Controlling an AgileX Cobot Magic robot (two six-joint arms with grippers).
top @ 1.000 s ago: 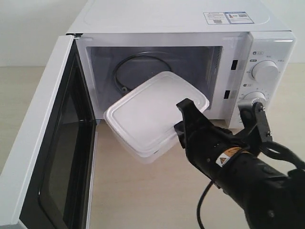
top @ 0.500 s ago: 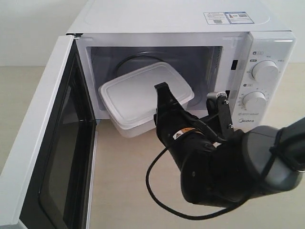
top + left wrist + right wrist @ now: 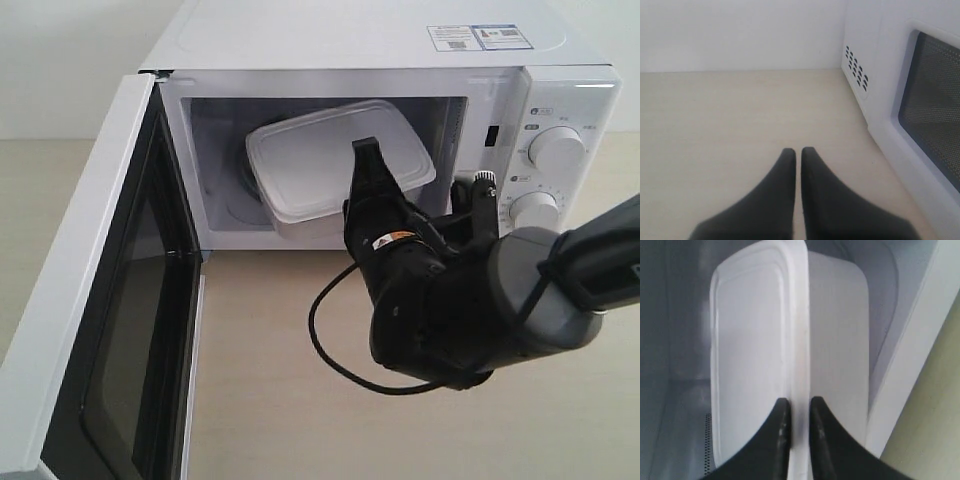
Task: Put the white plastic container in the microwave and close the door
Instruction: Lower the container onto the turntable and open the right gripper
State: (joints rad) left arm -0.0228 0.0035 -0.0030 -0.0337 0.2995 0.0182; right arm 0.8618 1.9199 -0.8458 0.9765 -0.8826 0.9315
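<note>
pale tabletop [image 3: 260, 380], open microwave [image 3: 350, 40]; right hand [image 3: 799, 407] pinches white plastic container [image 3: 330, 150] by its rim inside; left hand [image 3: 797, 152] closed, empty.

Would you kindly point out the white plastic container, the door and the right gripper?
white plastic container [image 3: 312, 160]: exterior view, lid.
door [image 3: 140, 320]: exterior view, window.
right gripper [image 3: 799, 405]: right wrist view, between fingertips.

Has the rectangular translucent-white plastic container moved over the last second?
Yes. The container, gripped by the right gripper, went from overhanging the white boxy microwave's front sill to inside its cavity.
</note>
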